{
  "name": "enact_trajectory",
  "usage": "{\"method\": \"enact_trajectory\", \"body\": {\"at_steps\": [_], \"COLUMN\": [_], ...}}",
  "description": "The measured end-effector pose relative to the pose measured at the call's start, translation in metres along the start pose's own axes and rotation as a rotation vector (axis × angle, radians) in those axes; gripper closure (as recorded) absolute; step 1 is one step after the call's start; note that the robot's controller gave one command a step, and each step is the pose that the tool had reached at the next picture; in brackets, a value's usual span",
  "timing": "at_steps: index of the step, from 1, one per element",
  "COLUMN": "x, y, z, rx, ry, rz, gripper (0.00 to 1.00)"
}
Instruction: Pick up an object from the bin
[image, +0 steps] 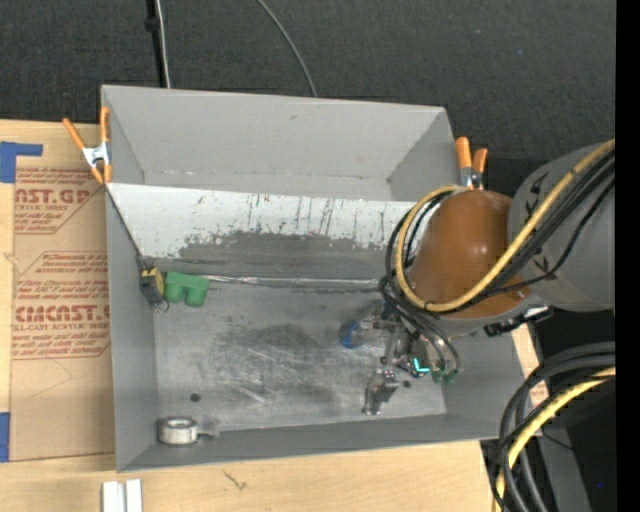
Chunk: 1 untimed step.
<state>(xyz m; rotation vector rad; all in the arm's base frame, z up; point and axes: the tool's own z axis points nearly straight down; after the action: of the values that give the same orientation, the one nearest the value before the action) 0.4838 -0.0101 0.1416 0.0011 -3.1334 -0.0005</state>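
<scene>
Small blue thing (351, 335): rounded and compact, with a paler patch on its right side. It lies on the floor of the bin (270, 360), right of centre and nearer the right wall than the left. It is too small for a long axis or a heading to be read.

The hand (382, 388) hangs low over the floor, just right of and below the blue thing. Whether the two touch cannot be told, nor whether the hand is spread or pressed together.

The arm (575, 250) enters from the right. An orange cover (465, 250) sits over its wrist, with yellow and black cables (402, 245) looped around it.

Well apart from the hand:
- A green block (186, 290) lies at the far left of the floor, by the back wall.
- A pale ring (177, 431) lies flat in the near left corner.
</scene>
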Motion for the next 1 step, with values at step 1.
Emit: {"method": "enact_trajectory", "body": {"at_steps": [1], "x": [-0.0336], "y": [-0.0591], "z": [0.0145], "rx": [0.003], "ry": [-0.010], "rz": [-0.109], "gripper": [0.00]}}
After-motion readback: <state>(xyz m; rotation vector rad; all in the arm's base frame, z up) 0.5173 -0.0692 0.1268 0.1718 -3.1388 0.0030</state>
